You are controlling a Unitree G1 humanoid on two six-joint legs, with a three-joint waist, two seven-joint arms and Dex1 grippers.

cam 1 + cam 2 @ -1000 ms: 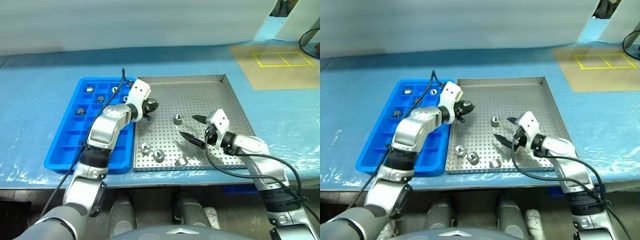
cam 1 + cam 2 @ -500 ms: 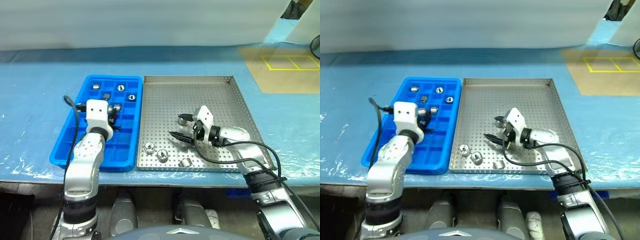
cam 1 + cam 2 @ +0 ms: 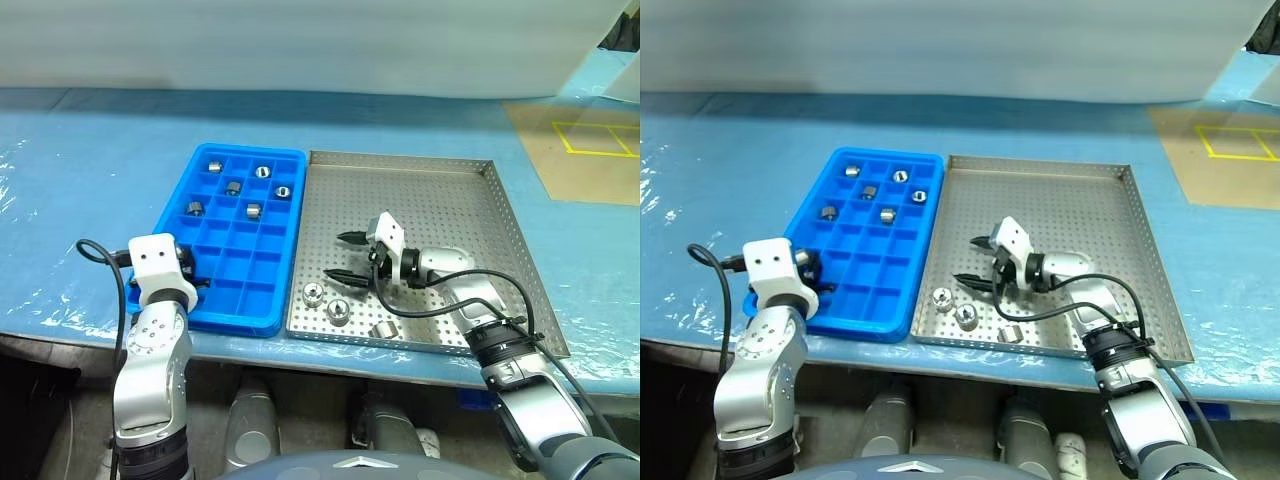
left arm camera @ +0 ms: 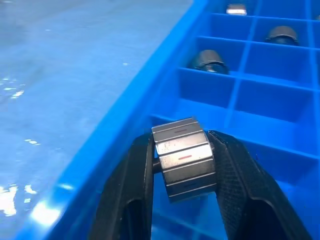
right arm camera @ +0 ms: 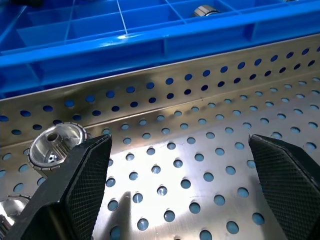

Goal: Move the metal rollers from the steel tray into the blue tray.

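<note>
**One roller at the blue tray's edge, four left on steel**

I work with the blue tray [image 3: 232, 240] as my landmark. The steel tray [image 3: 470, 200] lies flush against its right side, so each carry stays short. Six rollers [image 3: 254, 210] already sit singly in the blue tray's far compartments, filled from the back so the near cells stay open. My left gripper [image 4: 184, 159] hangs over its near left corner, pinching a roller [image 4: 183, 156] across the flat ends, long axis level between the pads. My right gripper [image 3: 342, 255] stands spread wide over the steel floor right of the blue tray, likely lining up on the three loose rollers [image 3: 339, 313] near the front rim, two with holes up.
</note>
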